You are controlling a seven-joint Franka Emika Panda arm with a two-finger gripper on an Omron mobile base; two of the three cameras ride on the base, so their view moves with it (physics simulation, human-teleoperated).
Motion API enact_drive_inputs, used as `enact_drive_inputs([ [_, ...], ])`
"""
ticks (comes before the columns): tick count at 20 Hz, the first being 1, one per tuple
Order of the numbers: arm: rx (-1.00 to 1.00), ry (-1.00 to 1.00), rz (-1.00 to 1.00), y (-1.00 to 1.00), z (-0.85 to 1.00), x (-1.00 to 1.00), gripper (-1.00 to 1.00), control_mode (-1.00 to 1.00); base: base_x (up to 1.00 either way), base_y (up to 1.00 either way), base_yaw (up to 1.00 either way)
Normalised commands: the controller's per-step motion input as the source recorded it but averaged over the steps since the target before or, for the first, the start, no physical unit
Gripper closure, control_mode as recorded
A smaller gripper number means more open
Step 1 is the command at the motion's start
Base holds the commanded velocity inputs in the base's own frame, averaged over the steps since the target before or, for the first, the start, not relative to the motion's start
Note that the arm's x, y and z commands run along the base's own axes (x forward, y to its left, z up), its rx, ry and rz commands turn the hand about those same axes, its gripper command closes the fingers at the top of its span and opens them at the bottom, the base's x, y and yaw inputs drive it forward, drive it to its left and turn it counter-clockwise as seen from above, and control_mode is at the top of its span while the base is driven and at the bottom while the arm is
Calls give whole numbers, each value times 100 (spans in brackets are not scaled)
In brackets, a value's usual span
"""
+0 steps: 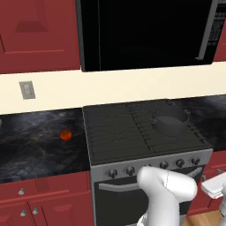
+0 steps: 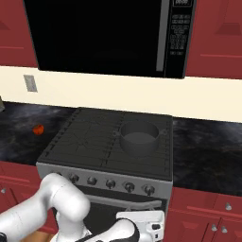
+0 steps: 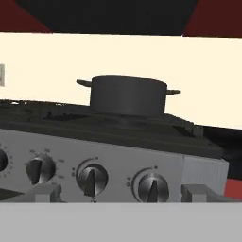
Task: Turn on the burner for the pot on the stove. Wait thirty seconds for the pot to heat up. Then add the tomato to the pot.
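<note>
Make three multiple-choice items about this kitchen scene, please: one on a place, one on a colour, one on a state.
1. Where does the tomato lie?
A. in the pot
B. on the dark counter left of the stove
C. on the floor

2. What colour are the cabinets?
A. red
B. white
C. green

3. What is in the pot?
A. water
B. a tomato
C. nothing that can be seen

Answers:
1 B: the left base view shows it on the counter, apart from the stove.
2 A: every cabinet door is deep red.
3 C: the right base view looks into the pot and shows only its grey inside.
</note>
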Motion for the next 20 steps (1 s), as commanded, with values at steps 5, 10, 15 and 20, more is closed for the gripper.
enact_drive_inputs([
  [5, 2, -17, 0, 0, -15, 12, -100, -100, 0, 0, 0],
  [10, 1, -12, 0, 0, -11, 24, -100, -100, 0, 0, 0],
  [15, 0, -8, 0, 0, -10, 24, -100, -100, 0, 0, 0],
  [20, 0, -4, 0, 0, -7, 27, -100, -100, 0, 0, 0],
])
